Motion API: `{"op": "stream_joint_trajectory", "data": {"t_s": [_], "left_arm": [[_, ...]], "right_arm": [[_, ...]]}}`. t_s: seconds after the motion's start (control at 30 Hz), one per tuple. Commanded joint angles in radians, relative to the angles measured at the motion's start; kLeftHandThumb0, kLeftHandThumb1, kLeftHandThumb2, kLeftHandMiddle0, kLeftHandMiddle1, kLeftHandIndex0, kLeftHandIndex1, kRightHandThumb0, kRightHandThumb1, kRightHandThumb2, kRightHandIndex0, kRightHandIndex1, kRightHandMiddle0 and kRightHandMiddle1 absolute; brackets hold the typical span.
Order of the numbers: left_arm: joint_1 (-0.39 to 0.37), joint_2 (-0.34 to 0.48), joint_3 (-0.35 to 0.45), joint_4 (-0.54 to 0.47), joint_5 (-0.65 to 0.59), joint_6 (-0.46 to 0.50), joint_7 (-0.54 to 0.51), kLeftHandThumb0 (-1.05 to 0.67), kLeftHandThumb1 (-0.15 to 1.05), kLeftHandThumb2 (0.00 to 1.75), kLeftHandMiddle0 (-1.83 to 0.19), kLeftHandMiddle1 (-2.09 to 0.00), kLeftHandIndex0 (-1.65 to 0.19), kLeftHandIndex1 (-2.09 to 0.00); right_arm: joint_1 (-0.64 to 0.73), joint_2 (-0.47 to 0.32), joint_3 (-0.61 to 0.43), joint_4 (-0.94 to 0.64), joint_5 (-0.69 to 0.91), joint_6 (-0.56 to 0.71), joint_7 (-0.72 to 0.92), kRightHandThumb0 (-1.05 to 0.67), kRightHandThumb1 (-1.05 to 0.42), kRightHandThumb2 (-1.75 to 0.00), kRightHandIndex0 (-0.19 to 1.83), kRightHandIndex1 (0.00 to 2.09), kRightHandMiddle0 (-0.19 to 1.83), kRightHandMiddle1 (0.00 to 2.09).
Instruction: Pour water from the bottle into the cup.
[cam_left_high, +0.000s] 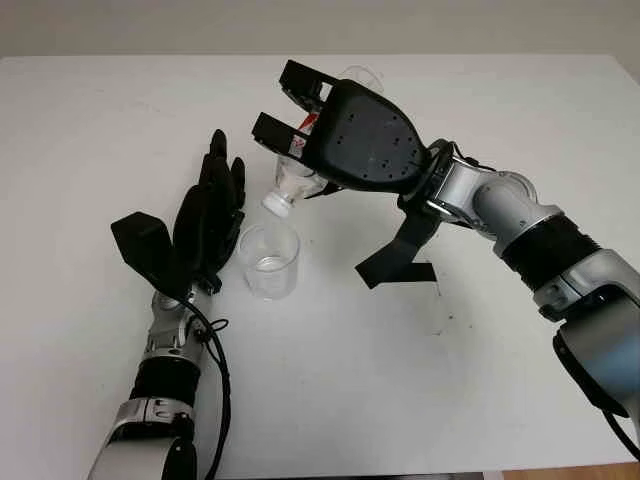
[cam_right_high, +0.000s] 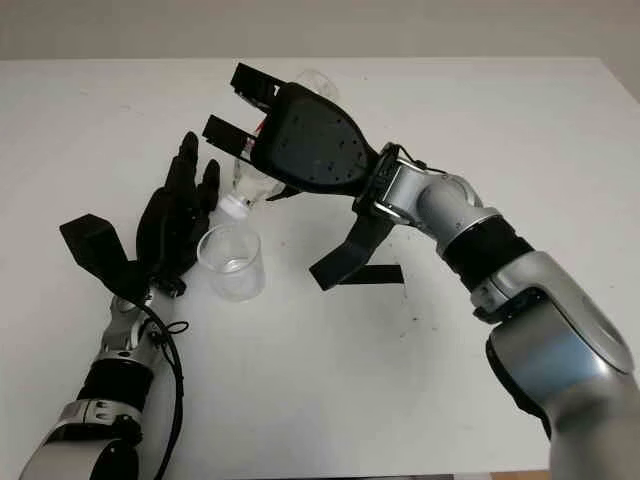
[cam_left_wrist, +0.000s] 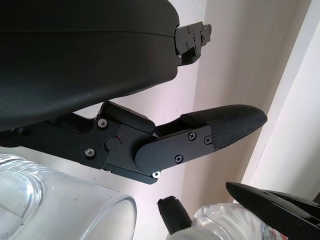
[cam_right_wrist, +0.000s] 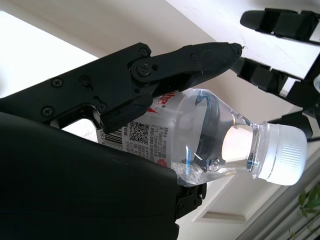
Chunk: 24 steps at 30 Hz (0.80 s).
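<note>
The right hand (cam_left_high: 330, 130) grips the bottle (cam_right_wrist: 210, 135), tilted neck-down. Its white cap (cam_left_high: 276, 205), apparently fitted, hangs just above the cup (cam_left_high: 269, 262). The left hand (cam_left_high: 205, 225), open, stands beside it.

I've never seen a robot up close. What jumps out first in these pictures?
The right hand grips a clear bottle tipped neck-down, its white cap on and hanging just over the cup's rim. The clear cup stands upright on the white table, near its middle. The left hand stands upright right beside the cup, holding nothing.
</note>
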Motion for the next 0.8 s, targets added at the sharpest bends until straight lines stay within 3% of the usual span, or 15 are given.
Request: {"op": "stream_joint_trajectory", "data": {"t_s": [0.0, 0.23, 0.5, 0.53, 0.63, 0.67, 0.77], "left_arm": [[0.032, -0.013, -0.002, 0.038, 0.002, 0.009, 0.002, -0.86, 1.05, 0.73, 0.15, -0.05, 0.19, -0.03], [0.025, -0.015, -0.001, 0.053, 0.000, -0.002, 0.000, -0.86, 1.05, 0.73, 0.16, -0.05, 0.19, -0.02], [0.024, -0.014, -0.001, 0.055, 0.000, -0.005, 0.000, -0.86, 1.05, 0.73, 0.15, -0.05, 0.19, -0.02], [0.024, -0.014, 0.000, 0.055, 0.000, -0.006, -0.001, -0.86, 1.05, 0.73, 0.15, -0.05, 0.19, -0.02], [0.027, -0.013, 0.000, 0.051, -0.001, -0.005, -0.003, -0.86, 1.05, 0.73, 0.16, -0.05, 0.19, -0.02], [0.029, -0.013, -0.001, 0.049, -0.001, -0.004, -0.004, -0.86, 1.05, 0.73, 0.16, -0.05, 0.19, -0.02], [0.032, -0.007, -0.001, 0.040, -0.003, 0.008, -0.009, -0.86, 1.05, 0.74, 0.16, -0.05, 0.19, -0.01]], "right_arm": [[-0.030, 0.006, -0.004, -0.005, 0.012, -0.004, -0.013, -0.53, -1.05, -0.30, 1.25, 2.09, 0.46, 2.09], [-0.028, 0.005, 0.000, -0.017, -0.001, 0.012, -0.016, -0.53, -1.05, -0.34, 1.25, 2.09, 0.46, 2.09], [-0.017, 0.009, -0.010, -0.013, 0.025, -0.005, -0.018, -0.53, -1.05, -0.38, 1.29, 2.09, 0.76, 2.09], [-0.007, 0.016, -0.028, -0.009, 0.062, -0.014, -0.004, -0.53, -1.05, -0.38, 1.29, 2.09, 0.75, 2.09], [0.032, 0.042, -0.091, 0.002, 0.206, -0.050, 0.045, -0.53, -1.05, -0.29, 1.27, 2.09, 0.46, 2.04], [0.048, 0.051, -0.121, 0.010, 0.271, -0.067, 0.069, -0.52, -1.05, -0.25, 1.30, 2.09, 0.49, 2.07], [0.097, 0.056, -0.215, 0.020, 0.468, -0.123, 0.172, -0.45, -1.05, -0.29, 1.37, 2.09, 0.95, 2.09]]}}
